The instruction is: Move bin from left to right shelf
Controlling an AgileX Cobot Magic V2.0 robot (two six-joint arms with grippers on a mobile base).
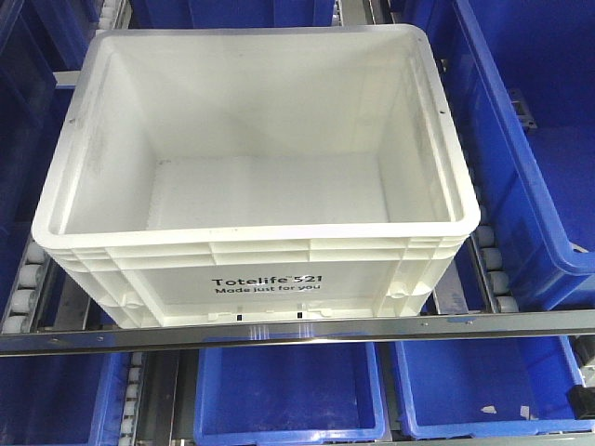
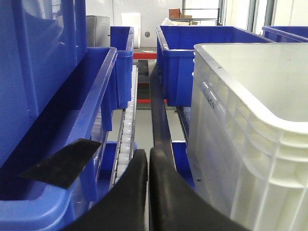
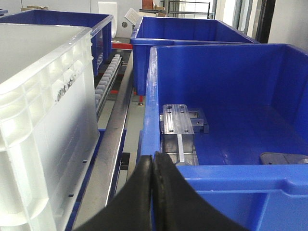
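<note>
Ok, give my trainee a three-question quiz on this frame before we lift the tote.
1. True or false: the white bin is empty.
2. The right gripper fingers are: A) spread wide, B) closed together, C) out of view.
3. What lies inside the blue bin beside the right gripper?

Key: 1 true. 2 B. 3 Metal parts, including a machined block.

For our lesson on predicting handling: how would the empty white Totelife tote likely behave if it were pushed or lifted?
The white tote is probably light for its size, since it looks empty. Its ribbed walls and thick rim suggest it stays stiff when gripped. It seems to sit on roller tracks, so a push would likely slide it easily rather than tip it.
</note>
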